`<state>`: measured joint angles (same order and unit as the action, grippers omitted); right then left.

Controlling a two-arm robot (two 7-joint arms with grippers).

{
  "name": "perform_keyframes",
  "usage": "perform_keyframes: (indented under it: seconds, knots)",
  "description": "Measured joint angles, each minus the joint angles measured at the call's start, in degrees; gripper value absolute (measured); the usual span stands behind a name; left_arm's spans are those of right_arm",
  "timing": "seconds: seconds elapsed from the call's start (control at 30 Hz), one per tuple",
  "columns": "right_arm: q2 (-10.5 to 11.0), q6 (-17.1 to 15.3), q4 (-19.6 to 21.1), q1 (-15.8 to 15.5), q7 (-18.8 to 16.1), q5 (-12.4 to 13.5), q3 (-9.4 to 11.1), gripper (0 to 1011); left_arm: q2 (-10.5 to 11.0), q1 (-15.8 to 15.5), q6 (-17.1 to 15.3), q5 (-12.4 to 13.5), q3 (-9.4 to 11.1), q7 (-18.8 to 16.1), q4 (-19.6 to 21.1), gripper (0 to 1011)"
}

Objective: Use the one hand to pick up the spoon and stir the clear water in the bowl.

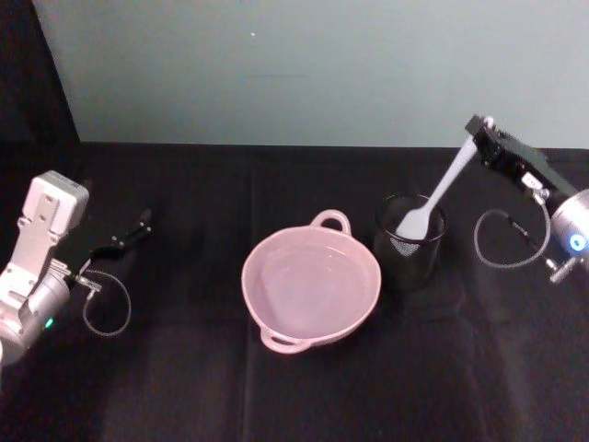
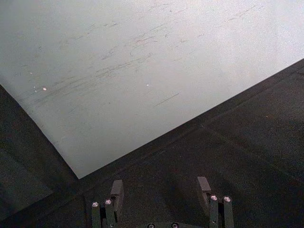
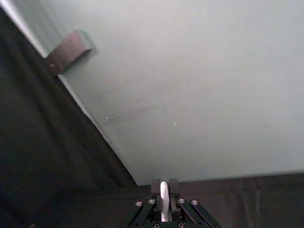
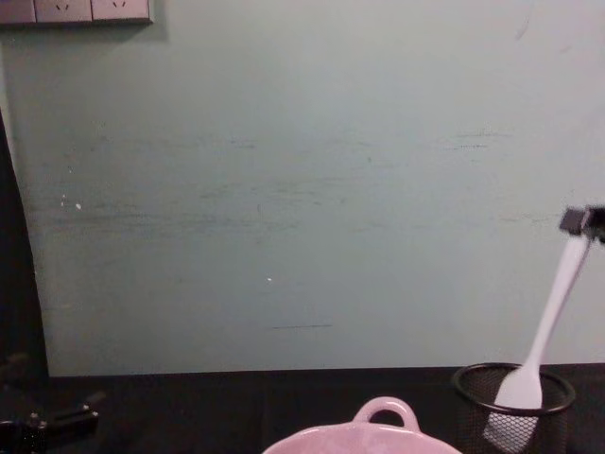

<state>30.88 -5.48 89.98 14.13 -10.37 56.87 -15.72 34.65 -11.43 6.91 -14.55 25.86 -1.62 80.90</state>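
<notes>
Item one: black slim right gripper (image 1: pixel 480 131), raised at the far right of the scene, above and just right of a black wire-mesh cup (image 1: pixel 409 256); its fingers (image 3: pixel 156 184) are closed narrowly on the handle end of the long slender white plastic spoon (image 1: pixel 444 187). The spoon is tilted, handle up and to the right between those fingers, flat paddle head down inside the mesh cup, just below its rim. Item two: pale pink glossy bowl (image 1: pixel 247 276) with a small arched loop handle on its far rim, standing on the black-covered table (image 1: pixel 184 387) at centre, just left of the mesh cup and apart from the spoon. Item three: left gripper (image 1: pixel 131 234), low over the table at the far left, well apart from the bowl, its fingers (image 2: pixel 117 189) spread wide with nothing between them. Backdrop: pale grey-green wall (image 1: pixel 276 64) along the table's far edge.
</notes>
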Motion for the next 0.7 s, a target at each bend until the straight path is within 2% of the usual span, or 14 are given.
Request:
perform_keyframes:
  seconds: [0.3, 0.7]
  knots:
    - [3.59, -2.35, 7.09, 2.52, -0.46, -6.47, -0.71, 108, 0.00, 0.00, 0.00, 0.00, 0.00, 0.00, 0.00, 1011]
    - [5.55, -7.15, 10.22, 4.94, -2.78, -10.71, -2.05, 108, 0.00, 0.00, 0.00, 0.00, 0.00, 0.00, 0.00, 1011]
